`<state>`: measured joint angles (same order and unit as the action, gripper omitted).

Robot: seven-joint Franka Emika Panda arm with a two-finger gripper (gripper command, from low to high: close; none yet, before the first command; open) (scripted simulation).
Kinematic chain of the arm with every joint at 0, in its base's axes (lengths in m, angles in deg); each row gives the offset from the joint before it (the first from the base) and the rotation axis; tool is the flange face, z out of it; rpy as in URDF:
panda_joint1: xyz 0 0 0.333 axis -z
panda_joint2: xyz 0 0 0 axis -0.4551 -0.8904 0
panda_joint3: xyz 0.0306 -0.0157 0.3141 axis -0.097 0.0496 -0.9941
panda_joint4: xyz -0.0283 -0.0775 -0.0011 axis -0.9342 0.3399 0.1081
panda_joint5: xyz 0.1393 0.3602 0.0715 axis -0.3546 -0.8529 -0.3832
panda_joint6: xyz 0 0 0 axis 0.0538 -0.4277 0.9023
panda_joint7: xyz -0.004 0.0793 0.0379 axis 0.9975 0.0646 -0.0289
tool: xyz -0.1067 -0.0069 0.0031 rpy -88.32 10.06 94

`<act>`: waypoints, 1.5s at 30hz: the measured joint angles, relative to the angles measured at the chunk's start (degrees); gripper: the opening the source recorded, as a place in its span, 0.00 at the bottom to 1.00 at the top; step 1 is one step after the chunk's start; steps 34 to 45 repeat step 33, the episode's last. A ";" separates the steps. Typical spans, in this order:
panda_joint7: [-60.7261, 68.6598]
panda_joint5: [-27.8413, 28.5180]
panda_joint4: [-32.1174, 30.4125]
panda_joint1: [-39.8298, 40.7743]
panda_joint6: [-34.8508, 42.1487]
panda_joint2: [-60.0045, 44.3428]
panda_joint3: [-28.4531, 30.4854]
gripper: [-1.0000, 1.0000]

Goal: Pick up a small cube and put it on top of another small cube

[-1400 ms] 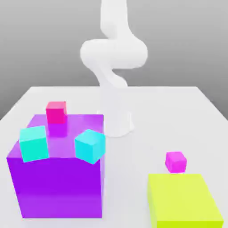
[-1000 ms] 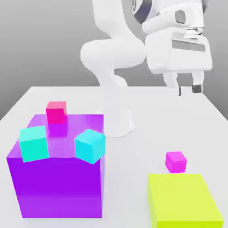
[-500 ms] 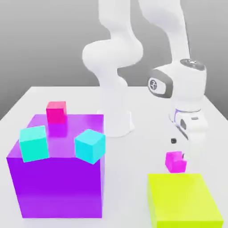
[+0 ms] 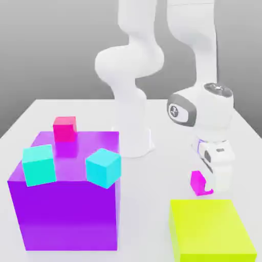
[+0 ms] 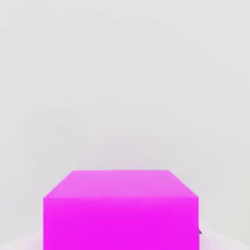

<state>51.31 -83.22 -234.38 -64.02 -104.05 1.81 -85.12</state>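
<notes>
Magenta small cube (image 4: 198, 182) sits on the white table (image 4: 153, 174) at approx 4 o'clock in the exterior view, just behind the yellow-green block (image 4: 211, 230). White Panda arm reaches down over it; gripper (image 4: 207, 185) is lowered around the cube, hand partly covering the cube's side toward 3 o'clock. In the hand view the cube (image 5: 121, 210) shows very close, at 6 o'clock.

Change vs half a sec ago: jaws, which stood wide either side of the cube, have closed to the cube's width, and the hand has sunk a little further onto it. Reads as gripper clamped on the magenta small cube, which rests on the table, not yet lifted.

Meaning for the task: grasp looks done, approx a third of the job. Next is a lift, then a carry to another small cube. Candidates: pink-red cube (image 4: 65, 128) at 10 o'clock, on the far edge of the big purple block (image 4: 66, 204); two cyan cubes (image 4: 39, 164) (image 4: 103, 167) at 8–9 o'clock by its front top. Which one is meant can't be told.
</notes>
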 joint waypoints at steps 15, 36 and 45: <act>-15.62 4.78 6.93 23.35 34.45 28.14 10.22 0.00; -30.19 11.18 7.92 49.24 50.50 43.32 19.68 1.00; -30.19 11.18 7.92 49.24 50.50 43.32 19.68 1.00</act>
